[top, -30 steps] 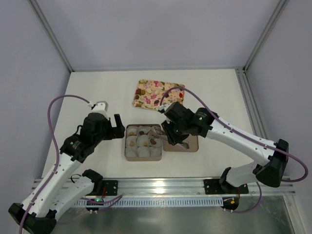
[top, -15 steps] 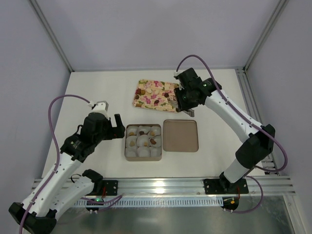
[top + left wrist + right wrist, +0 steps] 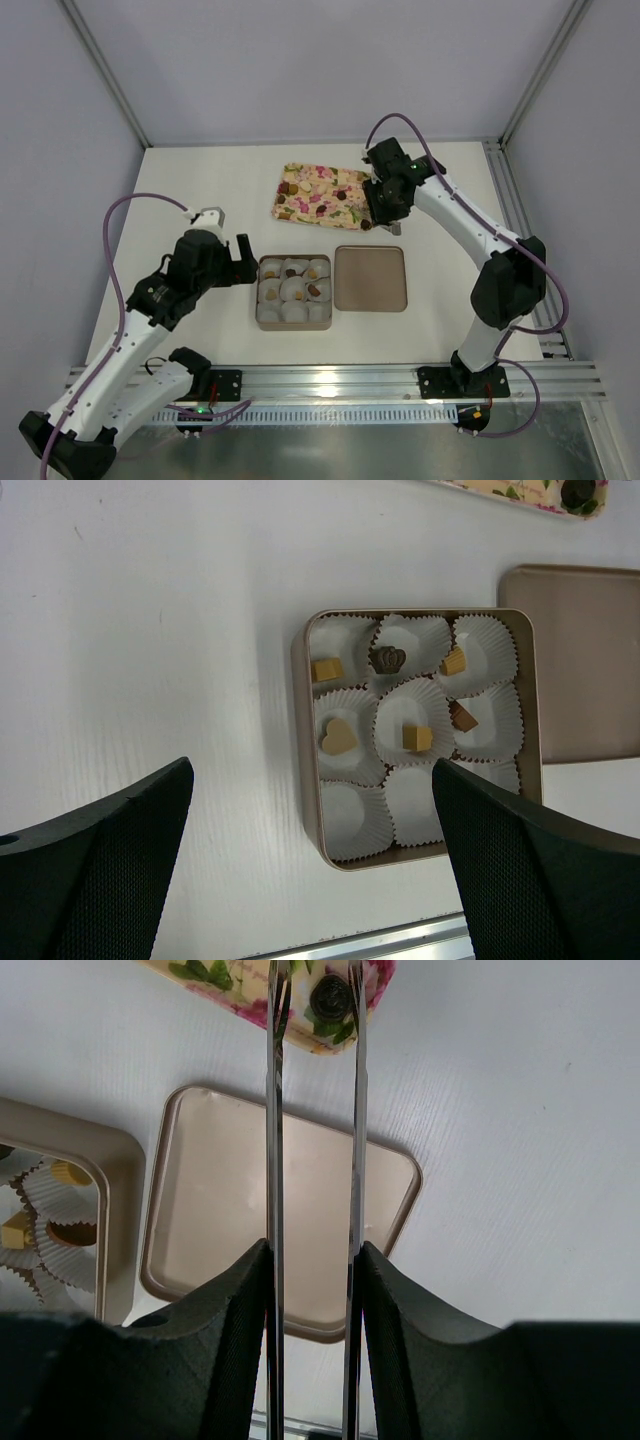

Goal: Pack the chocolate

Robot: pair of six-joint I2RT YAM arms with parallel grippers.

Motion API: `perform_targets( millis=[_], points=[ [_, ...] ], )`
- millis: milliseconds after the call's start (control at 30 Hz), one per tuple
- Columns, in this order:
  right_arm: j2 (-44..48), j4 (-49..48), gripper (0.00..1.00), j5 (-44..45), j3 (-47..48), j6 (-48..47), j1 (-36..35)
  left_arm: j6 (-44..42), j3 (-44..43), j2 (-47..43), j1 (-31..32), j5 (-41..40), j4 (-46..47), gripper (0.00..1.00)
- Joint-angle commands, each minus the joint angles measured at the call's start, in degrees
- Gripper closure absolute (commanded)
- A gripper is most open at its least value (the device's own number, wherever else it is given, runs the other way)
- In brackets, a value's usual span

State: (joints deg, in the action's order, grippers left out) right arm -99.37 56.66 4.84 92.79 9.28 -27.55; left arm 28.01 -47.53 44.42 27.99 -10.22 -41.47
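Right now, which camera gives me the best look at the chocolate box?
The left wrist view: it looks down on nearly the whole box, with six chocolates clear in the white paper cups. The top external view shows it whole but small; the right wrist view catches only one corner.

Box (image 3: 259,296): near the middle of the surface (image 3: 200,190), between the two arms.
Lid (image 3: 370,278): just right of the box, side by side with it.
Tray (image 3: 330,197): behind box and lid, apart from both, set askew.
Paper cups (image 3: 350,810): nine in the box, three rows of three.
Boxed chocolates (image 3: 338,737): six, one to a cup, in the far and middle rows.
Tray chocolate (image 3: 330,998): on the tray's near right corner.
Left gripper (image 3: 243,262): just left of the box.
Right gripper (image 3: 312,980): over that tray corner, a finger on either side of the tray chocolate.
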Motion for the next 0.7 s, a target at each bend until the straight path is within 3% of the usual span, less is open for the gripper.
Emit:
perform_targets(
  millis=[0,333,667],
  points=[
    [-1.25,-2.44,0.58,1.48,2.48,-0.66,0.92,-0.68,-0.11,0.22,-0.21,0.64,0.87,0.00],
    [-8.37,-1.74,0.58,1.84,10.20,-0.66,2.94,-0.76,-0.11,0.75,-0.21,0.46,0.69,0.00],
    [-9.44,-2.26,0.58,2.81,10.30,-0.14,3.38,-0.85,-0.11,0.75,-0.21,0.37,0.78,0.00]
  ],
)
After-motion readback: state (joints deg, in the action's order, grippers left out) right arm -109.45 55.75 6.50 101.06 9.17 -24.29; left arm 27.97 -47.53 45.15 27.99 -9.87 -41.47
